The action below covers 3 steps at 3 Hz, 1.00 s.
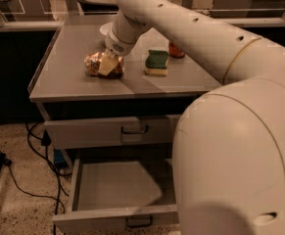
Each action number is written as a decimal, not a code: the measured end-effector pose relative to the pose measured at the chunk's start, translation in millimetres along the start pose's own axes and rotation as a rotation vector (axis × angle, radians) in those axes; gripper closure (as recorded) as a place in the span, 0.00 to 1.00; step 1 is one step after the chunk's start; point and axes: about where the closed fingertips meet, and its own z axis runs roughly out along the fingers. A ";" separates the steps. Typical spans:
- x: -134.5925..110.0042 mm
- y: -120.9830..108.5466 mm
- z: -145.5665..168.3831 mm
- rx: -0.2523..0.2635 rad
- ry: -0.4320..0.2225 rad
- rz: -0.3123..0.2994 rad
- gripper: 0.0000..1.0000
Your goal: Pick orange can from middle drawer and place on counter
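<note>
The robot's gripper [107,65] is down on the counter [68,77], in the upper left-centre of the frame, pressed against the orange can [94,65]. From where I stand it cannot be told whether the gripper is clamped on the can or merely touching it. The can rests on the counter's grey top, shiny gold and brown, apparently lying on its side, with the pale tip of the gripper covering the end nearer the centre of the frame.

Just beside the can, toward the centre, sits a green and yellow sponge [156,62], apart from it. Behind the sponge a red can [176,50] stands half hidden by the arm [191,28], which sweeps in from the lower right and crosses over the counter's back edge.

Below the counter, the upper drawer [93,131] is closed, its dark loop handle [134,129] at the centre of the front. Under it the middle drawer [117,185] is pulled well out, its flat grey floor showing; the robot's bulky white body [240,170] hides its right-hand part. Black cables [29,180] trail over the speckled floor [10,155] at lower left.
</note>
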 end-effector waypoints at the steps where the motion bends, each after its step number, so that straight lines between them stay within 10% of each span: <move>1: 0.0 0.0 0.1 0.000 0.000 0.000 0.57; 3: -0.1 0.0 0.0 0.000 0.000 0.000 0.11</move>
